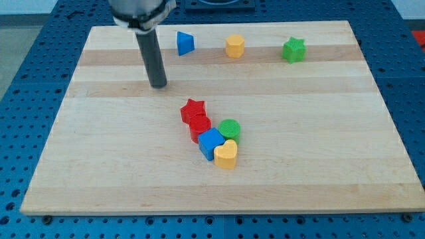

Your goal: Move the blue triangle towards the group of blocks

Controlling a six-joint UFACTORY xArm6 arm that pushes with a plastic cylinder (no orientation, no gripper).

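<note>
Up near the view's top edge of the wooden worktop, the blue triangle sits well apart from the group of blocks. My tip rests on the board to the lower left of that triangle, near it but not touching. No pincer is fitted, so its state cannot be told. To the triangle's right stand a yellow hexagon and a green star. The group near the middle holds 5 touching blocks: red star, another red block, green cylinder, blue cube and yellow heart.
</note>
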